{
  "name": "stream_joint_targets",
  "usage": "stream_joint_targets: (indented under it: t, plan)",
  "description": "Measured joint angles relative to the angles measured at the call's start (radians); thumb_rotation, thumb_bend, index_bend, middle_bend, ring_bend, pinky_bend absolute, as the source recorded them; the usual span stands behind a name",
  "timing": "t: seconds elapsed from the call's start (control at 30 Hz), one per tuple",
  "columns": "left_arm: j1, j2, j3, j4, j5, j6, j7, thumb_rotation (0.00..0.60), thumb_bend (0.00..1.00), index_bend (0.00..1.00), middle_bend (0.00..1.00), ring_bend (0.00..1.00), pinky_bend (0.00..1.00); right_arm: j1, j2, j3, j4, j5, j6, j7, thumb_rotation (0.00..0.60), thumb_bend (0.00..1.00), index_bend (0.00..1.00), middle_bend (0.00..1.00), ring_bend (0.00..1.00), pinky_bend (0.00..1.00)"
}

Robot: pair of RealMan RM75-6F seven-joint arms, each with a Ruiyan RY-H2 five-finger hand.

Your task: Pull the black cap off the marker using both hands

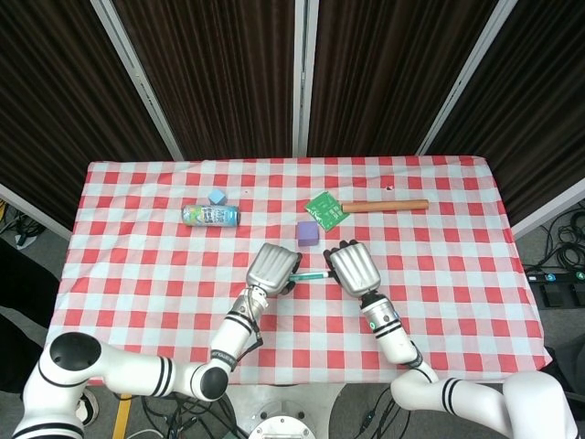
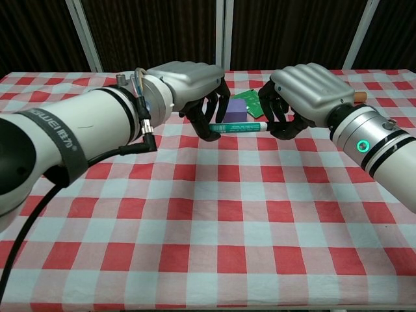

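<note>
In the head view we see the left robot hand (image 1: pixel 271 265) and the right robot hand (image 1: pixel 354 269) side by side just below the middle of the frame, above the checkered bench (image 1: pixel 137 265). The marker (image 1: pixel 309 273) bridges the gap between them, lying level. Just above it sits a purple block (image 1: pixel 307 232). Further up right lie a green card (image 1: pixel 324 208) and a wooden rod; upper left lie a can (image 1: pixel 209 216) and a small blue cube (image 1: pixel 217 197).

In the chest view, near the upper middle, we see the left robot hand (image 2: pixel 195 88) curled around the marker's (image 2: pixel 237 127) left end, and the right robot hand (image 2: pixel 304 94) pinching its right end, where the black cap (image 2: pixel 268 128) sits. The marker is held clear above the bench (image 2: pixel 214 234).
</note>
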Motion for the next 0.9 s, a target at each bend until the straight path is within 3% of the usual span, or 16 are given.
stream_joint_targets:
  t: [0.7,0.9]
  plan:
    - [0.025,0.028,0.001,-0.012,0.004,0.007,-0.025,0.6,0.42,0.6,0.6,0.56,0.59,-0.013,0.002,0.006,0.024,0.003,0.016,0.0,0.6,0.34,0.86,0.76,0.54,0.61]
    - [0.055,0.043,0.022,0.004,0.024,-0.004,-0.073,0.6,0.42,0.6,0.6,0.56,0.59,-0.034,0.02,-0.002,0.047,0.012,0.016,0.026,0.6,0.33,0.86,0.76,0.54,0.61]
